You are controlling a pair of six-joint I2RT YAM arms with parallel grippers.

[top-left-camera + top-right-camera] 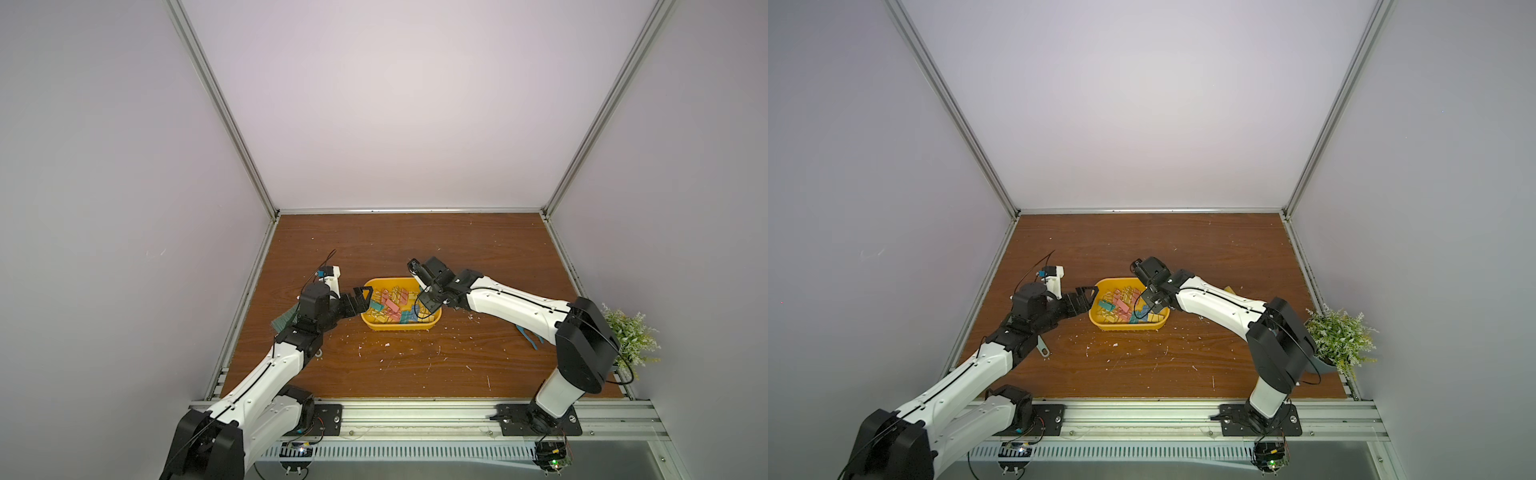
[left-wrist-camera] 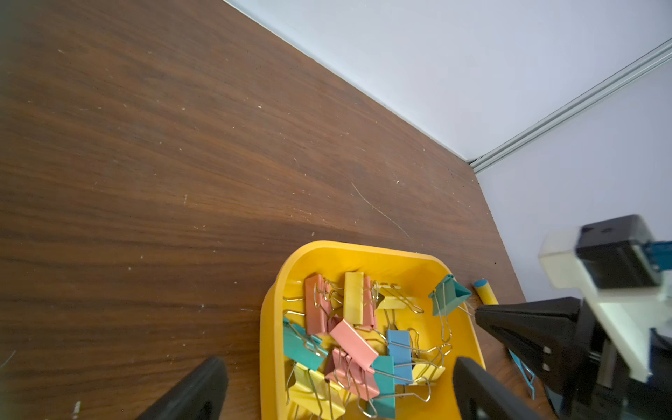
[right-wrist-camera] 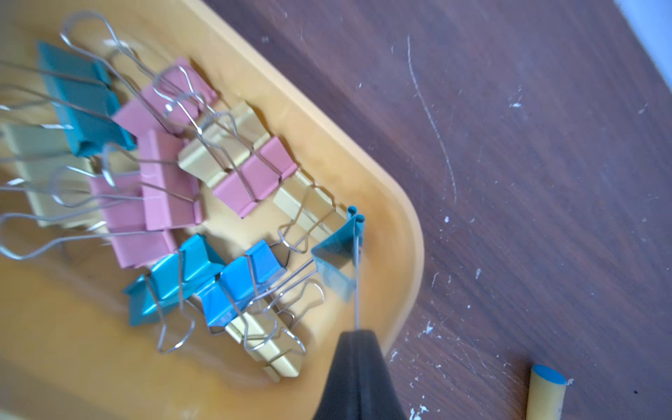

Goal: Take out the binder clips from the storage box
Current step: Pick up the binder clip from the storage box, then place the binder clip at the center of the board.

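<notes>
While right end effector (image 3: 358,336) pinches teal clip (image 3: 336,263) by wire, wire pointing straight at it, left end effector (image 2: 336,382) stands wide; box (image 1: 399,328) lies crosswise.

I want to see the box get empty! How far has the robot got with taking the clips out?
Just starting. Done: nothing yet, I see no clip lying out on the table. In hand: the right gripper is shut on a teal clip by its wire handle, near the storage box rim; the left gripper is open at the box's other end. Left: the other binder clips piled in the box.
</notes>
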